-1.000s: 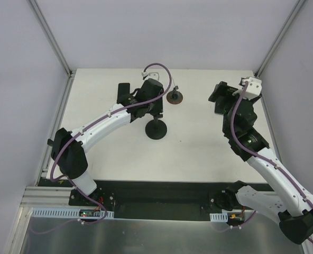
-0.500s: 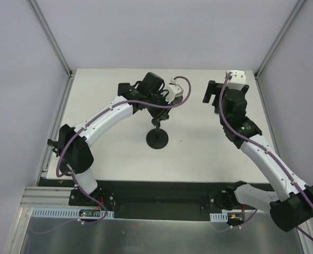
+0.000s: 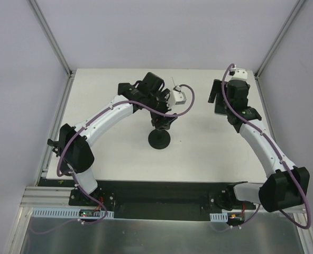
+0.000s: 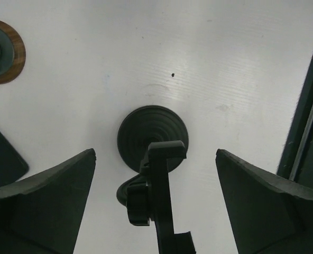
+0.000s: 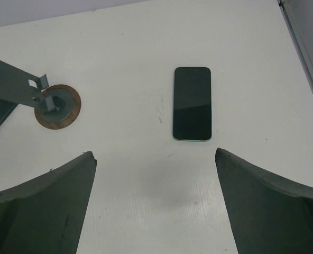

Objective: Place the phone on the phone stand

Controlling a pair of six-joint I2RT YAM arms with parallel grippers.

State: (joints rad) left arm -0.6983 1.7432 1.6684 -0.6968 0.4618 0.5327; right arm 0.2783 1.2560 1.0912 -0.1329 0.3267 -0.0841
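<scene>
The phone (image 5: pixel 192 103) is a dark slab lying flat and face up on the white table, ahead of my right gripper (image 5: pixel 155 152). That gripper hangs open above bare table, short of the phone. In the top view the phone (image 3: pixel 219 109) shows partly under the right gripper (image 3: pixel 215 95). The black phone stand (image 4: pixel 153 137) has a round ribbed base and an upright cradle arm (image 4: pixel 162 206). My left gripper (image 4: pixel 155 151) is open on either side of the cradle, with a clear gap on each side. From above, the stand's base (image 3: pixel 159 140) sits just below the left gripper (image 3: pixel 164 117).
A round wood-rimmed disc (image 5: pixel 57 106) carrying a grey metal bracket (image 5: pixel 14 82) stands left of the phone; it also shows in the left wrist view as the disc (image 4: pixel 0 50). A flat dark object (image 4: pixel 3 159) lies beside the left fingers. Frame posts border the table's sides.
The left gripper has opened off the stand after turning over it; the stand's base has shifted slightly toward the near edge. The right arm has come down toward the phone.
</scene>
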